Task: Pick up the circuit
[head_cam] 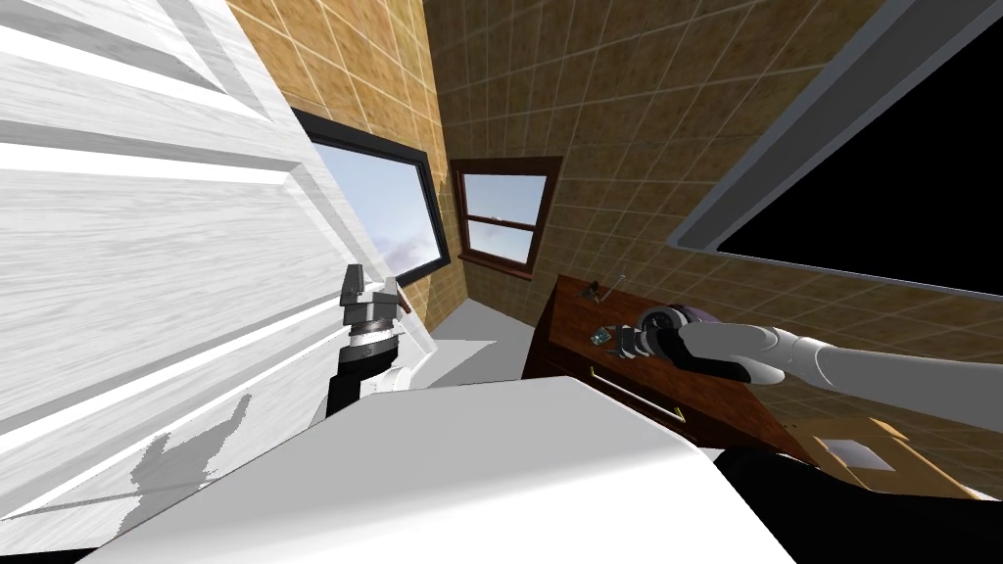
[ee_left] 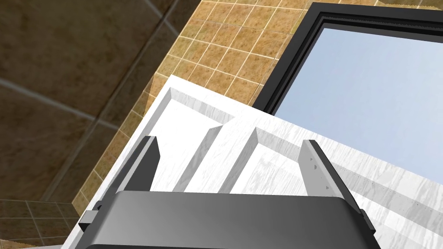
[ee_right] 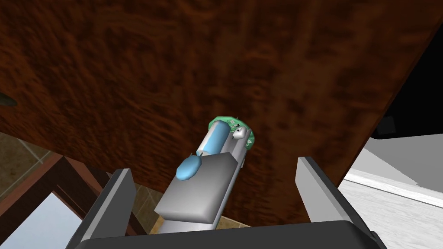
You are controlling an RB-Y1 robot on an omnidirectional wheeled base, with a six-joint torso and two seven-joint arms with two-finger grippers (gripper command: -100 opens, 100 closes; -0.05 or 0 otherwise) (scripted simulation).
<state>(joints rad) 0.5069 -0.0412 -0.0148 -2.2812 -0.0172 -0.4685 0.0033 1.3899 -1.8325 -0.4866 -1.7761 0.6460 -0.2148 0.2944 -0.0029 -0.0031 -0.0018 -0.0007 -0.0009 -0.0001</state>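
The circuit is pictured lying on the bench, framed between the spread fingers of the right gripper, which are held clear of its sides. It is made up of a plain grey box, a pale blue cylinder with a rounded cap and a small round green board, whose rim is partly hidden behind the cylinder. Its near end is cut off by the gripper's dark body. The bench top is rendered as glossy, mottled red-brown wood with a straight edge, beyond which a black area is drawn. In the head view the circuit is reduced to a green speck just beside the right gripper on the bench, and a small dark item farther along the top cannot be made out. The left gripper is held raised beside a white panelled door with faint wood grain. Its fingers are spread wide, and a black-framed window is seen past the door's edge.
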